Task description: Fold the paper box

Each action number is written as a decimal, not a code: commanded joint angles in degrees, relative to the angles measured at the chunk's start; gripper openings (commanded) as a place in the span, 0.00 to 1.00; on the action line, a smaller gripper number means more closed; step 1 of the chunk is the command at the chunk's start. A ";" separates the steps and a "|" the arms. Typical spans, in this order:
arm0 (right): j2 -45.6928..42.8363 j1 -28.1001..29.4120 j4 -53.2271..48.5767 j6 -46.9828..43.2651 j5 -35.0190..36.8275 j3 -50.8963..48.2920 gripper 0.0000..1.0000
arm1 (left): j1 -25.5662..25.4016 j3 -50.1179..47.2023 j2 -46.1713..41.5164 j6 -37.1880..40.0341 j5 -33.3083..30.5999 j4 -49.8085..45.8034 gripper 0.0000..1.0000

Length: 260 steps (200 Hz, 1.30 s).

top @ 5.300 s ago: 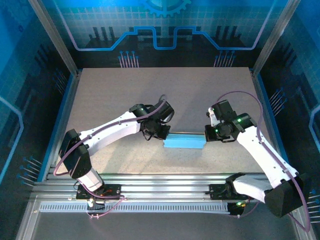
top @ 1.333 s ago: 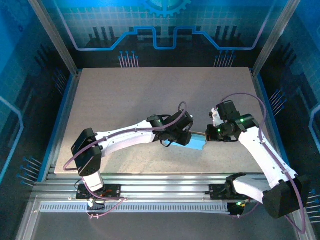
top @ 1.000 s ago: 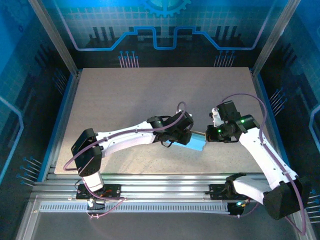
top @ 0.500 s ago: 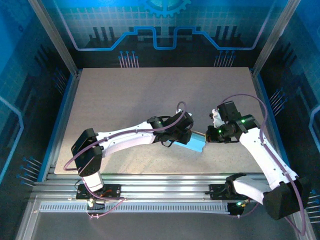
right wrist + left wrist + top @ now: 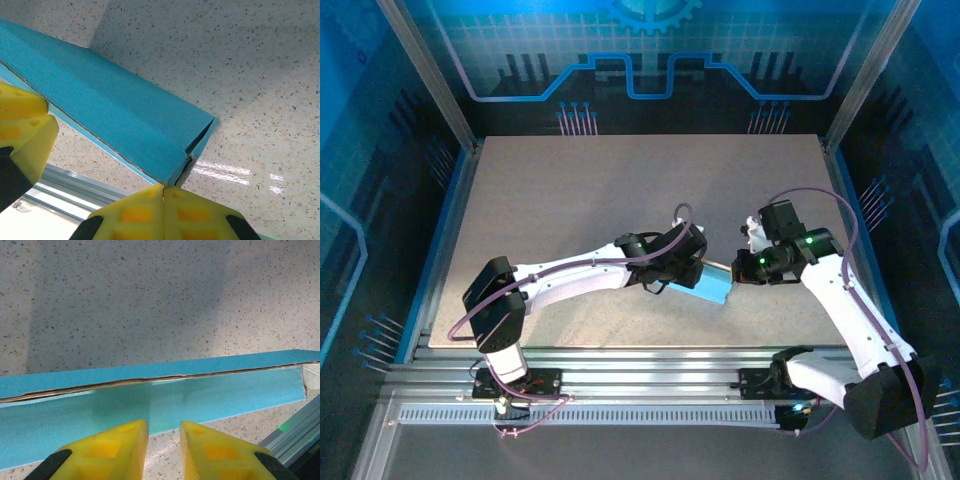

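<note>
Above the table (image 5: 260,70), right claw (image 5: 163,188) (shut) pinches paper box (image 5: 120,117).

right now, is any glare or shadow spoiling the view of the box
Right wrist view: white glare streaks on the table beside the box, which is sharp. Left wrist view: soft shadow across the table behind it. Top view: no glare.

paper box (image 5: 707,287) above table (image 5: 570,200), between left hand (image 5: 161,432) and right hand (image 5: 163,194)
</note>
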 commanded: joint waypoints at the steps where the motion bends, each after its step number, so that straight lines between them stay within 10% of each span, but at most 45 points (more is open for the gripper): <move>1: -0.86 -0.62 -0.79 -0.24 -1.96 -0.78 0.08 | -0.34 -2.40 2.04 -1.39 0.69 -2.69 0.26; 169: -0.94 2.76 -1.18 0.93 3.44 -2.26 0.09 | 2.28 -5.33 -11.66 2.72 3.02 -1.99 0.30; 260: -0.84 3.71 -0.92 1.10 3.87 -2.08 0.08 | 14.60 -11.42 -19.85 19.63 12.42 -4.64 0.44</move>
